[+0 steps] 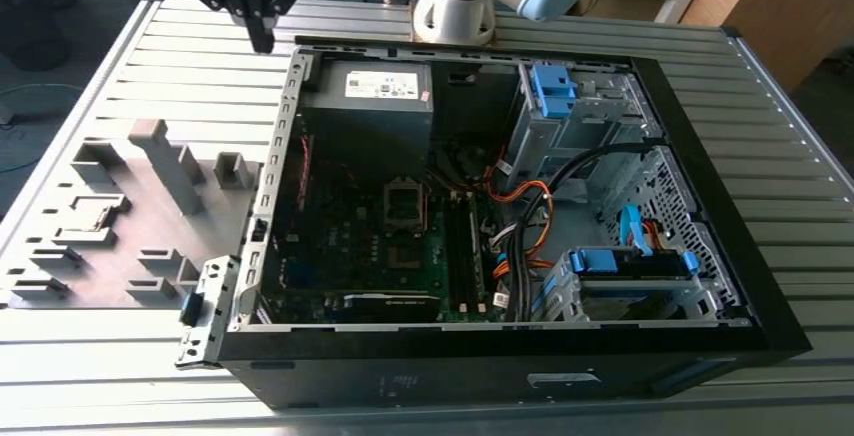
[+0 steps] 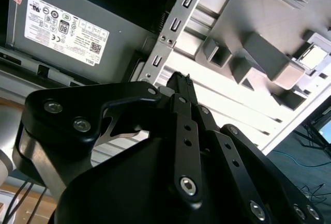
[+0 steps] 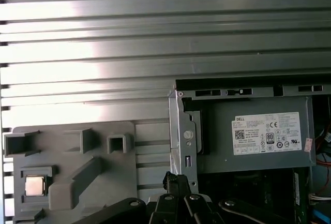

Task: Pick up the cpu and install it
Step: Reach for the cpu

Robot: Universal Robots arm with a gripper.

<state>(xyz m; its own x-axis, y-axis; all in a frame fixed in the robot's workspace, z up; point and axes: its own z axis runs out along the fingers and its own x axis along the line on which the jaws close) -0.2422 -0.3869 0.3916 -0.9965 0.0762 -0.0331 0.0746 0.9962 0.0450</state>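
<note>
Black fingers (image 2: 183, 125) of the gripper (image 1: 263, 41) taper to one closed tip with no gap showing between them, and they hold nothing. In the exterior view that tip hangs above the slatted metal table (image 1: 160, 66), just outside the corner of the open computer case (image 1: 747, 286). The labelled power supply (image 1: 367, 96) sits just inside the case wall nearest the fingertips. The cpu (image 3: 34, 185) lies well apart from the fingers, flat with its pale silver top up, in a square recess of the grey fixture block (image 3: 67, 146). It shows in both wrist views, and in the second wrist view it sits beyond the block's raised ribs (image 2: 314, 56). The block rests on the table beside the case, on the side away from the drive bays. The dark, metal-framed socket (image 1: 404, 201) lies deeper in the case on the motherboard, past the power supply from the fingertips, and nothing rests on its frame.
</note>
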